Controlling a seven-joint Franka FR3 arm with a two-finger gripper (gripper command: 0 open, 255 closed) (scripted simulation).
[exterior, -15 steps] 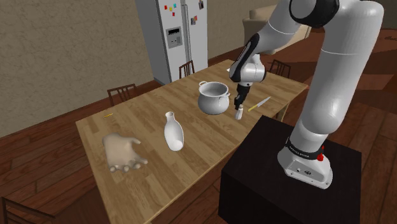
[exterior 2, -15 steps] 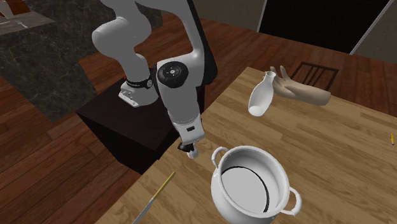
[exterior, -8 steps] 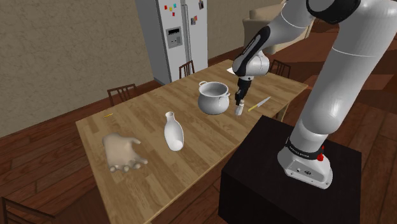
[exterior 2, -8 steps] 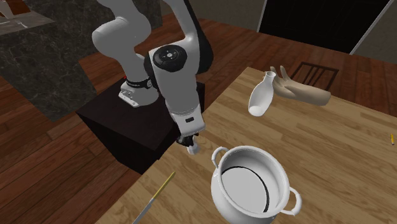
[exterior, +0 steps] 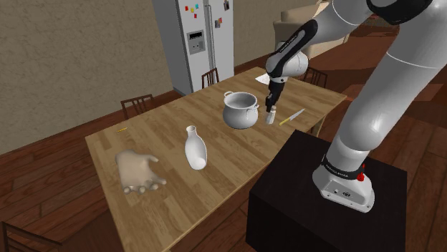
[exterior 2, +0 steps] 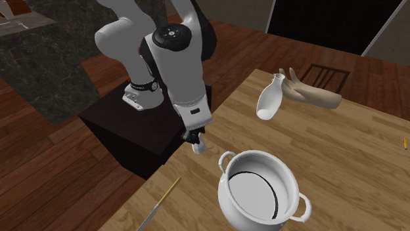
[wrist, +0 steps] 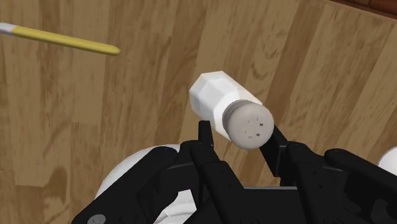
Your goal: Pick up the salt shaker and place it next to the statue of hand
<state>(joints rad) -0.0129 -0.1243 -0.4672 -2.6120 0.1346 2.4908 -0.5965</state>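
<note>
The salt shaker is white with a grey perforated cap. It is tilted and clasped between the two black fingers of my gripper. In the shoulder view the gripper hangs above the table's right end, beside the pot, with the shaker lifted off the wood. In the second exterior view the shaker pokes out below the gripper, near the table edge. The tan hand statue lies far off at the table's other end, also visible as the statue behind a white vase.
A white pot stands close beside the gripper. A white vase stands between the pot and the statue. A yellow-handled knife lies by the table's edge. The wooden table has chairs behind it and a fridge beyond.
The gripper has risen from the table with the salt shaker in it, drifting slightly up and right in the shoulder view. The shaker now hangs tilted above the wood.
</note>
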